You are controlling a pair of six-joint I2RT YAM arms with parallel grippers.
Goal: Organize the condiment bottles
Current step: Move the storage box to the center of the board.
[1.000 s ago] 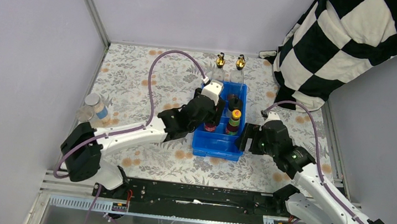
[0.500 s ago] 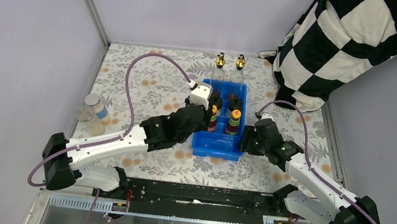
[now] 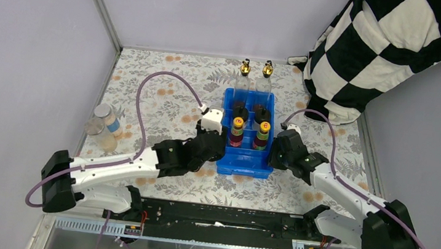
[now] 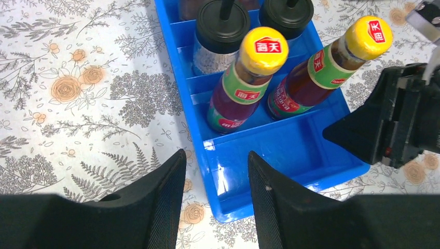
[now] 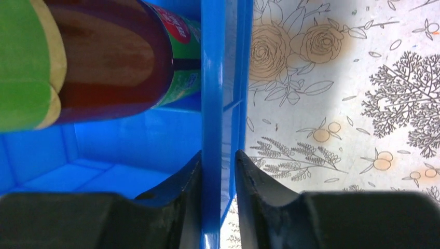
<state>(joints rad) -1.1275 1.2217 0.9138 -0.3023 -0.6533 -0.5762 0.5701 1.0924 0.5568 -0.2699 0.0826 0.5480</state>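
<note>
Standing side by side at the left edge of the floral table, the two clear silver-lidded jars are well apart from the rest of the set. The left gripper hovers over the near-left corner of the blue divided tray. Its jaws are narrowly parted, with the tray's left wall showing in the gap and nothing held.

In the tray, the two orange-capped dark sauce bottles stand upright in one row, and the two black-capped bottles sit in the row behind. The two gold-spouted bottles are at the tray's far end, though I cannot tell whether they stand inside it or just behind it. The front compartment holds nothing.

On the right, the right gripper pinches the tray's right wall between its fingers, gripping the plastic beside a sauce bottle.

This looks like a steadying or squaring of the tray late in the job. The next move probably calls for the left arm to stay at the tray.
</note>
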